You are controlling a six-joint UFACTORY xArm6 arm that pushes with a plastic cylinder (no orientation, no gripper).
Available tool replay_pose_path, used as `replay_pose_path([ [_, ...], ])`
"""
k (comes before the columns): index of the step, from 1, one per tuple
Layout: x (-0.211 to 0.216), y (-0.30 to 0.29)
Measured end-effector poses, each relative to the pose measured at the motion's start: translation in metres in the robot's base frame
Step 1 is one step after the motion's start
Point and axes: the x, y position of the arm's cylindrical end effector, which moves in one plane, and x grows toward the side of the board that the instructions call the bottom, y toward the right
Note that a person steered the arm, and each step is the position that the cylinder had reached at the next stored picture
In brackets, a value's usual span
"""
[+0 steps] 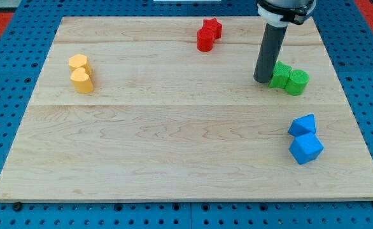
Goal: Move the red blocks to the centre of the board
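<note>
Two red blocks touch near the view's top, right of the middle: a red star [212, 27] and a red cylinder [204, 41] just below and left of it. My tip [261, 80] rests on the wooden board [174, 133], about a hand's width right of and below the red blocks. It stands right beside the left edge of a green block pair.
Two green blocks [289, 79] lie at the right, touching my tip's right side. Two blue blocks [305, 141] sit at the lower right. Two yellow blocks [81, 73] sit at the upper left. A blue pegboard [2, 76] surrounds the board.
</note>
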Motion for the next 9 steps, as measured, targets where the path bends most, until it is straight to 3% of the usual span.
replay_pose_path([
  [1,0.0,-0.05],
  [4,-0.001,-0.053],
  [7,-0.179,-0.037],
  [8,-0.19,-0.075],
  [9,-0.153,-0.097],
])
